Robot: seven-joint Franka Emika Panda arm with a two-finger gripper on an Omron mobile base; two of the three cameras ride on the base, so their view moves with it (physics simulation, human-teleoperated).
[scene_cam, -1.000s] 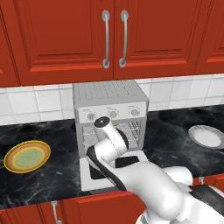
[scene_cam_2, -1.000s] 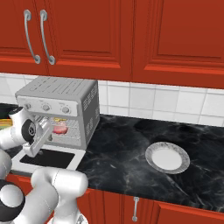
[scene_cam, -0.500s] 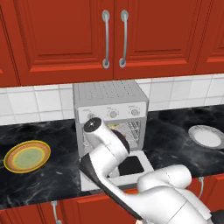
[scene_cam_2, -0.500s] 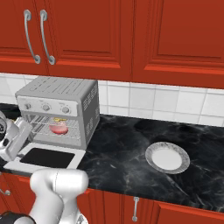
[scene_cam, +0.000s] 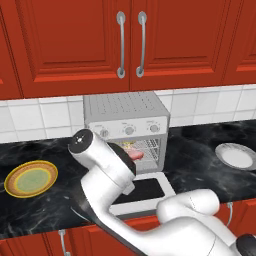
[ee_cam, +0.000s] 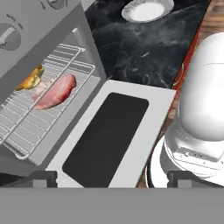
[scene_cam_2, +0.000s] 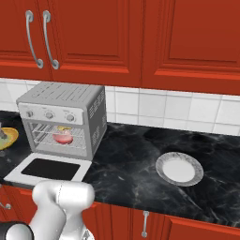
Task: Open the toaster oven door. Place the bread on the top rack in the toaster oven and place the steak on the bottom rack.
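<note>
The toaster oven (scene_cam: 125,119) (scene_cam_2: 61,110) stands on the counter with its door (scene_cam: 142,190) (scene_cam_2: 49,168) (ee_cam: 109,131) dropped flat, black window facing up. Inside, the pinkish steak (ee_cam: 57,92) (scene_cam_2: 62,136) (scene_cam: 134,153) lies on a wire rack (ee_cam: 26,127). The golden bread (ee_cam: 33,78) sits deeper in, just behind the steak; which of the two racks each rests on is unclear. My gripper (ee_cam: 116,178) hangs open and empty off the oven's side, looking across the door, its fingertips (ee_cam: 41,177) wide apart. My arm covers the oven's left front in the left base view.
A yellow-rimmed plate (scene_cam: 31,178) (scene_cam_2: 7,137) lies on the dark counter left of the oven. A white-grey plate (scene_cam: 235,155) (scene_cam_2: 179,168) (ee_cam: 146,8) sits to the right. Red cabinets hang above, and the open door overhangs the counter's front edge.
My arm has swung back and to the left, away from the oven mouth, and is now only in the lower left of the right base view. The steak and the open door have stayed put.
</note>
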